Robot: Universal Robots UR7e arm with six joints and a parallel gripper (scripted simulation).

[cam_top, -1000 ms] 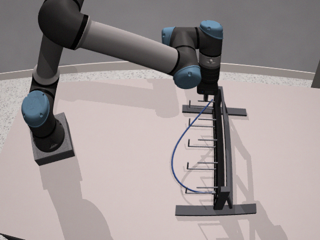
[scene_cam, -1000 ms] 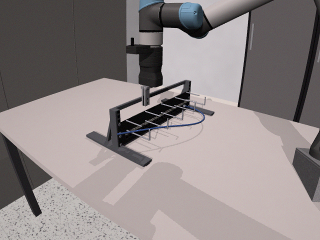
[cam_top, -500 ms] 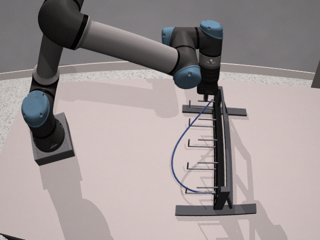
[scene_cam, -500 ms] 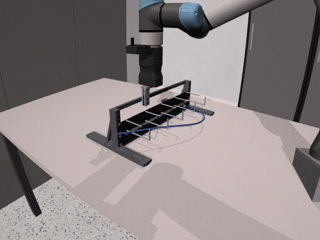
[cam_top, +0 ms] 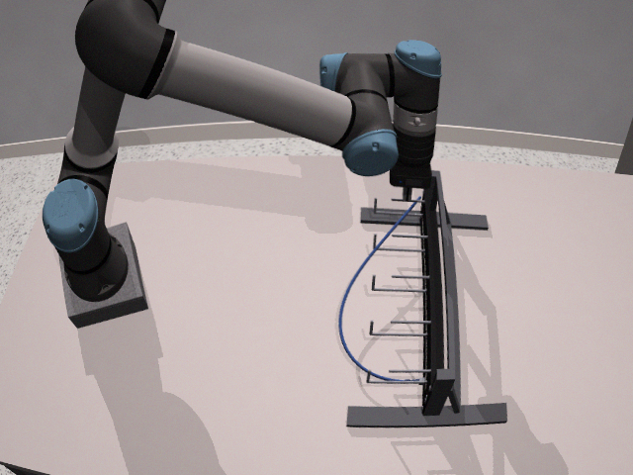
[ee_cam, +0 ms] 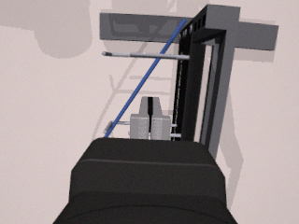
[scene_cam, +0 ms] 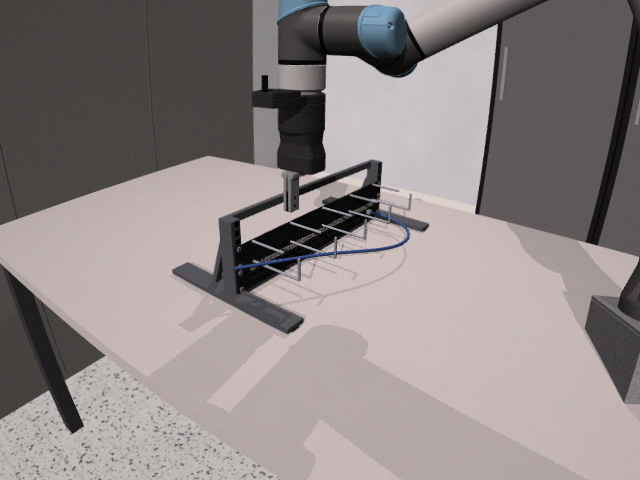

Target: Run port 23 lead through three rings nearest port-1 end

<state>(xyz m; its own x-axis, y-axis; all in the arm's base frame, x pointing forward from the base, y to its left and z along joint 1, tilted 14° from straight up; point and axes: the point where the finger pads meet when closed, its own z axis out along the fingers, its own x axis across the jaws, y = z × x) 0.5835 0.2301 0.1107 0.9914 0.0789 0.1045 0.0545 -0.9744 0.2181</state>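
The hand point(scene_cam: 291, 198) is clenched on nothing, its 2 pale grey fingers pressed together, hanging just above the black patch panel point(scene_cam: 289, 240) in the dark grey metal rack point(scene_cam: 225, 242) on the pale pink bench point(scene_cam: 465, 320). Nearest, the thin blue lead point(scene_cam: 356, 250) leaves the panel's left end, bows out in front of the panel past the 5 thin grey wire rings point(cam_top: 394, 286), and returns to its far end.
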